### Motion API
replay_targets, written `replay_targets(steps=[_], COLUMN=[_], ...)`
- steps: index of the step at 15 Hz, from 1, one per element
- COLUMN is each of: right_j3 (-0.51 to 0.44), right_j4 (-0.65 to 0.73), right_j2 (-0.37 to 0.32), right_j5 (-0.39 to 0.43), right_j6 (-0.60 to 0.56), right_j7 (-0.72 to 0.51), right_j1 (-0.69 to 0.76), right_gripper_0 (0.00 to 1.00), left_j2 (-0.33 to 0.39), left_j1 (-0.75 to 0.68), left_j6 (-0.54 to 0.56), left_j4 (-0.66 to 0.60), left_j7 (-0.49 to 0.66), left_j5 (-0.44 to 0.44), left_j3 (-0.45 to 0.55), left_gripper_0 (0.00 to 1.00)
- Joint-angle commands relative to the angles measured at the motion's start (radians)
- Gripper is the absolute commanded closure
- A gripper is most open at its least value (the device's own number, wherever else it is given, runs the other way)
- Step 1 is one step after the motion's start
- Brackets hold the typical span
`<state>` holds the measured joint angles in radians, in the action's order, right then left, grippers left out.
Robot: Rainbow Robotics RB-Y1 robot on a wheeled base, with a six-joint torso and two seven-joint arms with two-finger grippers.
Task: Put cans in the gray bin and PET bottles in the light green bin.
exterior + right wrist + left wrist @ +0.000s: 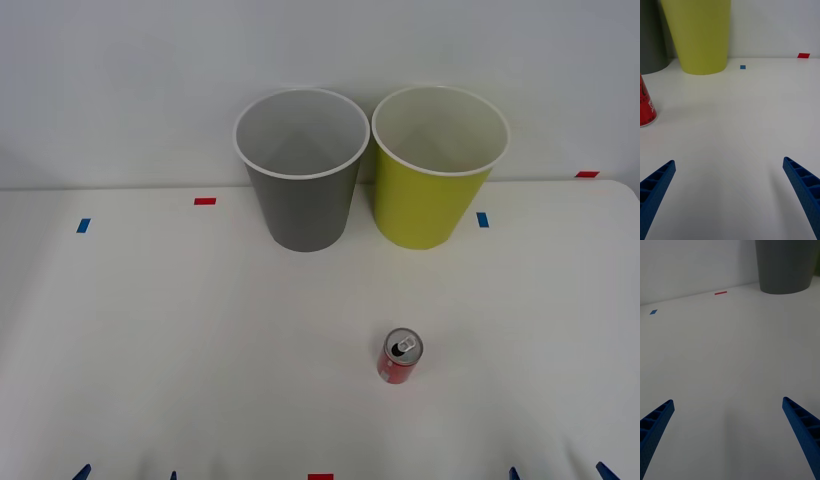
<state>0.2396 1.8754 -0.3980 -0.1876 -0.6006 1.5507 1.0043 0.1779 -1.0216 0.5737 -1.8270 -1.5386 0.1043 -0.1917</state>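
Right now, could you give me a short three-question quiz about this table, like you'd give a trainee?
1. True or false: the small red drink can stands upright on the white table.
2. Which is nearer the can: (A) the tall gray plastic bin or (B) the tall yellow-green plastic bin?
3. Fill in: the left gripper and right gripper both have their blue fingers ____.

Key: 1 true. 2 B. 3 open, holding nothing.
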Motion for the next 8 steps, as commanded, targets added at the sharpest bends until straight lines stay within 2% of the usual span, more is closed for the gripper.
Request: replay_targets(steps=[1, 5, 8], right_j3=[0.004, 0.07, 0.142], right_j4=[-0.001, -0.002, -0.028], right_j2=[-0.015, -0.07, -0.11], right_j5=[0.003, 0.014, 0.007], right_j6=[-0.039, -0.088, -0.088], right_j7=[0.003, 0.016, 0.019], right_j1=[-0.001, -0.01, -0.089], right_gripper_0=[0.0, 0.0, 0.0], left_j2=[0.0, 0.0, 0.0], left_j1=[0.0, 0.0, 0.0], left_j6=[0.0, 0.0, 0.0], left_j4=[0.0, 0.0, 0.0], left_j7=[0.0, 0.0, 0.0], left_j5=[0.0, 0.0, 0.0], left_j3=[0.0, 0.0, 0.0], left_gripper_0=[0.0, 0.0, 0.0])
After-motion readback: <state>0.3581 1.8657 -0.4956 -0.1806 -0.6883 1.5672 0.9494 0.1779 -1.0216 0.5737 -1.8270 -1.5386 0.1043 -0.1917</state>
